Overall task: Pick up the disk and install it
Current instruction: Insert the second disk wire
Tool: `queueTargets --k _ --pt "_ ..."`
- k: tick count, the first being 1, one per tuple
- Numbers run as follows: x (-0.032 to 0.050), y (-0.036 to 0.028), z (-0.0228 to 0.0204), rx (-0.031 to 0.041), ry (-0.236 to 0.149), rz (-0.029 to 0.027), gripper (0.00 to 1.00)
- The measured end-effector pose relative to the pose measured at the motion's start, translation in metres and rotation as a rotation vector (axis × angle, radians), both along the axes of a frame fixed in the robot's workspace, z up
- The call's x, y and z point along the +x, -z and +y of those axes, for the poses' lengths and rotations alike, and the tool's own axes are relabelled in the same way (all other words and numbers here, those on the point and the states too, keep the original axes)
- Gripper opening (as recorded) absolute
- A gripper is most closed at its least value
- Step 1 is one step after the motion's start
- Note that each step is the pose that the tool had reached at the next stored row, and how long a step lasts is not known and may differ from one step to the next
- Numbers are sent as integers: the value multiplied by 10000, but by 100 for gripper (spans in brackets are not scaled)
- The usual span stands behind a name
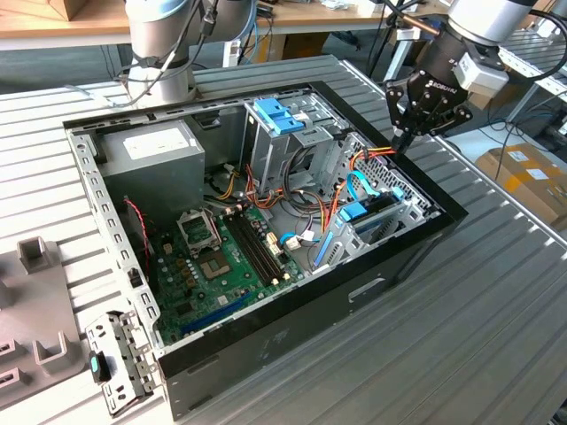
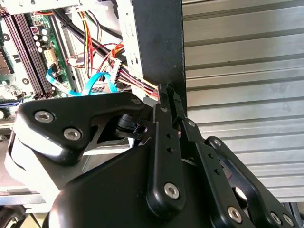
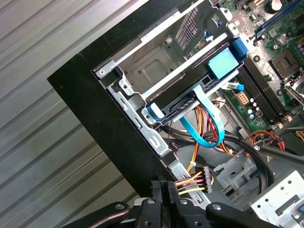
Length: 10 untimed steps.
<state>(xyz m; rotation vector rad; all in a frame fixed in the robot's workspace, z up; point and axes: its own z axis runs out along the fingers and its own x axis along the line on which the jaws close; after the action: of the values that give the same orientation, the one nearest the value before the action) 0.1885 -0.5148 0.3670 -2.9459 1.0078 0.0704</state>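
The disk [image 3: 190, 89] lies in the drive bay at the corner of the open computer case [image 1: 292, 332], seen edge-on as a dark slab between pale rails, with its light blue carrier at the ends. In the exterior view the disk [image 1: 379, 204] sits low in the case toward that view's right. My black gripper [image 1: 403, 142] hovers above the case's rim, apart from the disk. In both wrist views the gripper [image 3: 164, 186] [image 2: 167, 90] is shut with the coloured wires of a plug between its fingers.
Inside the case are a green motherboard [image 1: 221, 257], a grey power-supply box [image 1: 155, 150] and a tall metal cage with a blue latch [image 1: 279, 115]. The case rests on a slatted metal table [image 1: 496, 292]. Grey fixtures [image 1: 35, 257] and a metal bracket [image 1: 120, 363] lie at the exterior view's left.
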Motion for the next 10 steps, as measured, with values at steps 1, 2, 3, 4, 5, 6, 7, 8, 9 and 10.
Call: queueTargets --k 1,2,3,4,5,6,7,8,9,10 --pt "0 -13 0 -1 0 0 16" --pt "0 -27 0 -3 0 0 16" --pt "0 -49 0 -4 1 0 16" --pt "0 -64 0 -5 1 -1 16" --pt "0 -86 0 -11 1 -1 16" --pt "0 -100 0 -15 1 -1 16" --pt "0 -111 0 -19 1 0 16" --pt "0 -116 0 -19 0 -1 16" --pt "0 -116 0 -16 0 0 16" --pt "0 -117 0 -18 0 0 16"
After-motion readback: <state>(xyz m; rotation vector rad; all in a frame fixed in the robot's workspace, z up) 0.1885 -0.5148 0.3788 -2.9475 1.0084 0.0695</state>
